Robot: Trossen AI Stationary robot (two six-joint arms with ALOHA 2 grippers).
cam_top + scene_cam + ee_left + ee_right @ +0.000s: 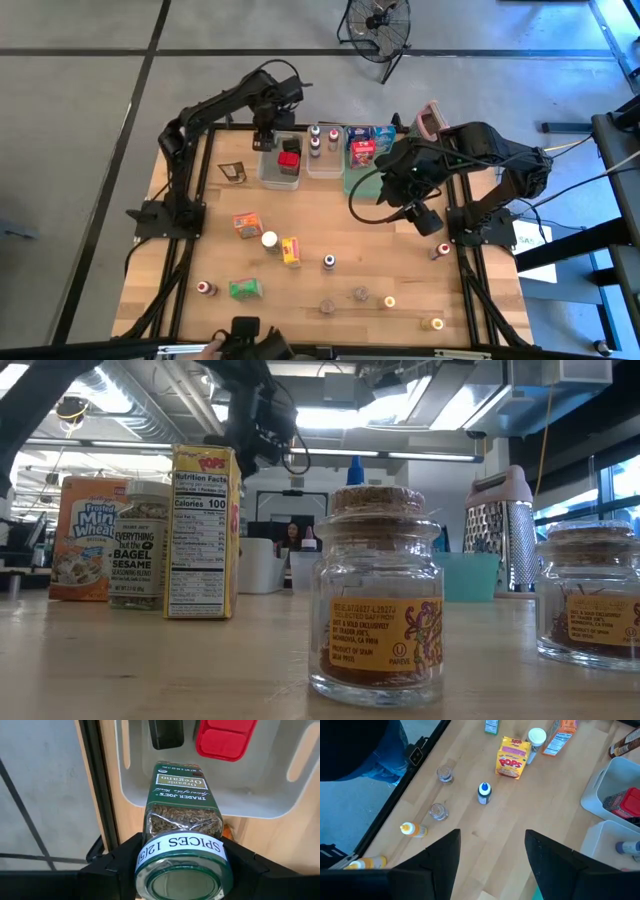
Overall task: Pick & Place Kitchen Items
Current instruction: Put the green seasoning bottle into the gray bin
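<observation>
Clamping an oregano jar (182, 820) near its lid, the left claw (182, 865) hangs over the grey tub (280, 170) at twelve o'clock on the counter (180, 250). Rigid, smooth glass, probably light: squeeze the flat sides. The right claw (492, 855) gapes empty toward three o'clock. The jar's base hides the tub floor, so clearance below it is unclear.

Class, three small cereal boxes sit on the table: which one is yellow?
The Pops box, standing right of the white-capped bottle; the Mini-Wheats box is orange and the third box is green.
</observation>
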